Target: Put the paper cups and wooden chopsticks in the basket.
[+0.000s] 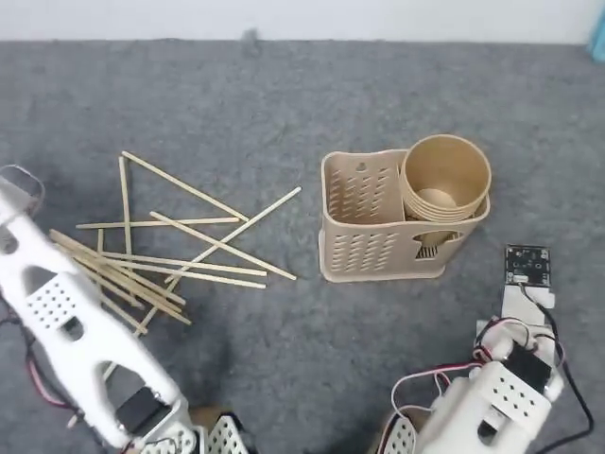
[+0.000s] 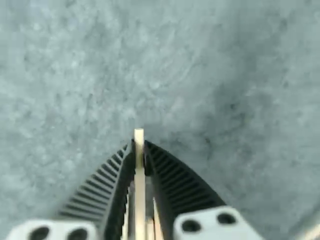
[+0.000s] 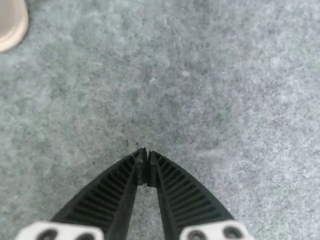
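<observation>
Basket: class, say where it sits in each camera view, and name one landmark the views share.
High view: the basket stands right of centre, paper cups stacked in its right compartment.
Left wrist view: grey carpet beyond the left gripper, shut on a chopstick.
Right wrist view: likely the basket, a beige rounded corner at the frame's edge, past the shut right gripper.
Shared landmark: the grey carpet.

Paper cups (image 1: 445, 175), seemingly stacked, in basket (image 1: 364, 251)
</observation>
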Available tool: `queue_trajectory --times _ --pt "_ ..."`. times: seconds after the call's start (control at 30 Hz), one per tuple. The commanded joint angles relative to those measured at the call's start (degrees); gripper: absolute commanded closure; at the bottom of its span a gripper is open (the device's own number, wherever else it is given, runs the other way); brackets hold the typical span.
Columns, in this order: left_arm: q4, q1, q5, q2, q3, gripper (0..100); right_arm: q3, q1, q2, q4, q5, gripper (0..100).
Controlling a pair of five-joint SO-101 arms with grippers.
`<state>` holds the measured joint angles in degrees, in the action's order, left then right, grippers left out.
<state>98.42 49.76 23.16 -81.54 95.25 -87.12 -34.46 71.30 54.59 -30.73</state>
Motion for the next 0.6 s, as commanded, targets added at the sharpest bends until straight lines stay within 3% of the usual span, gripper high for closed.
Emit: queue_trajectory --times 0.0,0.4,0.57 --pt "2.3 0.5 0.4 10.4 0.8 99 0.3 0.4 0.8 0.0 -0.6 99.1" --pt "2.4 4.6 0.4 26.9 0.8 99 0.3 0.4 0.8 0.0 -0.6 99.1" --pt "2.5 8.4 -4.0 32.0 0.7 99 0.3 0.4 0.8 0.0 -0.6 99.1"
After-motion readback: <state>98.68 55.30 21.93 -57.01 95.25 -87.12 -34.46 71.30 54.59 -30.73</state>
